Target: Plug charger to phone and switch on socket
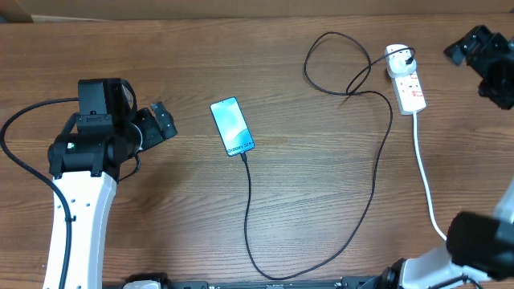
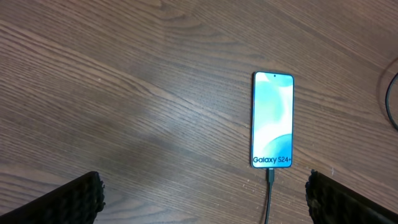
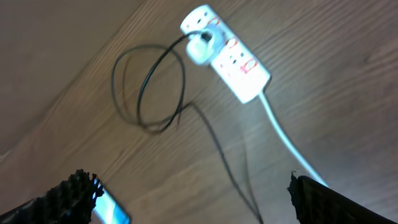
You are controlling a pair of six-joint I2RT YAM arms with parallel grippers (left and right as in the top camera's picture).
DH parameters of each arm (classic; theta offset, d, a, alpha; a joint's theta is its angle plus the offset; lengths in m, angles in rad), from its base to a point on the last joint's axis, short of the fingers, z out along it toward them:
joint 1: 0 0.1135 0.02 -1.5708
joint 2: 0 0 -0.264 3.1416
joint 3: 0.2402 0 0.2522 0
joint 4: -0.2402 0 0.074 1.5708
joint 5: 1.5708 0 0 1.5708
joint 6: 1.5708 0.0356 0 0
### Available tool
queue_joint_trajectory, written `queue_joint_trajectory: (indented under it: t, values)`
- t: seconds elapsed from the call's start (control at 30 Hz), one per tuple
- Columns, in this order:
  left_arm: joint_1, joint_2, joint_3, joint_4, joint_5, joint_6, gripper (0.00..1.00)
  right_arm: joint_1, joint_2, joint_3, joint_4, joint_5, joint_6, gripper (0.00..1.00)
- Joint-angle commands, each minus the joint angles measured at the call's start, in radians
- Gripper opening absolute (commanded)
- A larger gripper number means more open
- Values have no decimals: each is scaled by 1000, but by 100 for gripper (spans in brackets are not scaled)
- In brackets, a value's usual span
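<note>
A slim smartphone with a lit light-blue screen [image 1: 232,126] lies flat near the centre of the brown wooden surface [image 1: 321,201]. A thin black charger cable [image 1: 371,201] is plugged into its lower end, loops across the lower frame and rises to a small white power strip [image 1: 405,80] at upper right. The left gripper [image 1: 161,122] sits at centre left, well apart from the phone, its fingers [image 2: 74,199] spread open and empty. The right gripper [image 1: 482,52] hovers at the upper right corner near the strip, fingers [image 3: 329,202] parted, holding nothing.
</note>
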Motion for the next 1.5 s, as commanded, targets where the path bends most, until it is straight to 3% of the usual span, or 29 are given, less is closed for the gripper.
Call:
queue_joint_trajectory:
  t: [0.0,0.27,0.47,0.97,1.47]
  values:
    - [5,4,3,2,-3,11,99,50,-65,9,-54,-5,-1,100]
    - [5,4,3,2,-3,11,100,166,-152,9,-190,25,-27,100]
    - [5,4,3,2,-3,11,100,270,-293,-48,-198,18,-71,100]
    - [5,4,3,2,-3,11,100,324,-736,-439,-198,10,-68,100]
    - [5,4,3,2,-3,11,100,324,-731,-439,-197,38,-72,100]
